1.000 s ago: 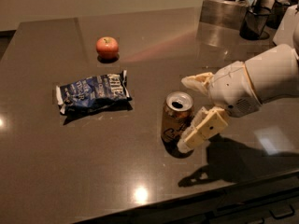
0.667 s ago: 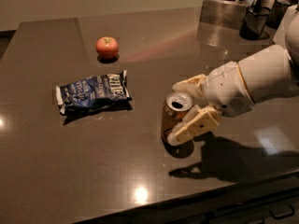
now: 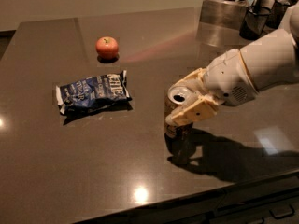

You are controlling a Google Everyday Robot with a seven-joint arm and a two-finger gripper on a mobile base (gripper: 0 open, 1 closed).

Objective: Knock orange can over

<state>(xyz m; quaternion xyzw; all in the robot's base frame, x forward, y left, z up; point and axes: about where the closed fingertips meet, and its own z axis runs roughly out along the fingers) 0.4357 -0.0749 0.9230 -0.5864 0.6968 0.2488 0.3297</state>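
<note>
The orange can (image 3: 179, 96) is held upright just above the dark tabletop (image 3: 93, 162), right of centre, with its silver top showing. My gripper (image 3: 177, 102) comes in from the right on a white arm. Its cream fingers are closed on the can. The near finger (image 3: 194, 111) lies across the can's front side. The far finger (image 3: 191, 76) sits behind the can's top. The lower part of the can is in shadow.
A dark blue chip bag (image 3: 92, 93) lies to the left of the can. A red-orange apple (image 3: 107, 47) sits further back. Metal containers (image 3: 224, 8) and a dark cup (image 3: 252, 20) stand at the back right. The table's front edge runs well below the arm.
My gripper has slid left so that its fingers now reach around the can. The can has been lifted slightly.
</note>
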